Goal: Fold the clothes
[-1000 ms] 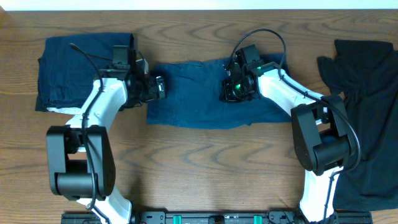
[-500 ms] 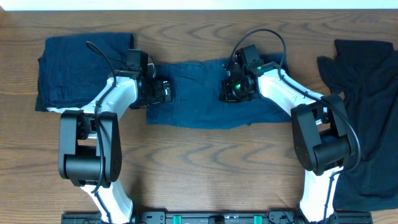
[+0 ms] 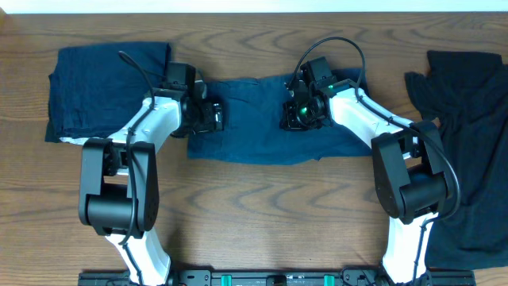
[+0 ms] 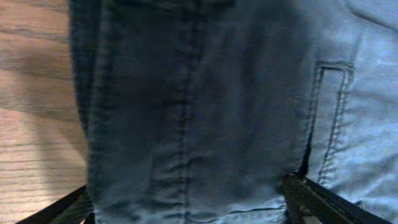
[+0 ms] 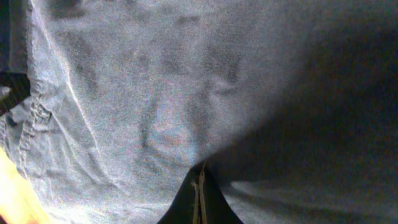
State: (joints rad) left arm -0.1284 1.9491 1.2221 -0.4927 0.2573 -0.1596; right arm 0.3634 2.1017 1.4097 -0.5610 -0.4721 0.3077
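The denim garment (image 3: 254,127) lies spread flat at the table's (image 3: 262,206) centre, a little toward 12 o'clock. The left gripper (image 3: 213,117) sits over its 9 o'clock edge. In the wrist view its fingers (image 4: 311,196) are spread wide, released, with a stitched seam and a pocket outline on the cloth (image 4: 217,112) between them and bare wood (image 4: 31,93) at 9 o'clock.

The right gripper (image 3: 300,114) rests on the garment's middle. Its fingers (image 5: 199,186) are pressed together, and creases in the fabric (image 5: 155,93) run toward the tips, so it looks pinched onto the cloth.

A folded navy garment (image 3: 95,87) lies at 10 o'clock, just beside the denim. A black garment (image 3: 468,119) is heaped at 3 o'clock, well apart.
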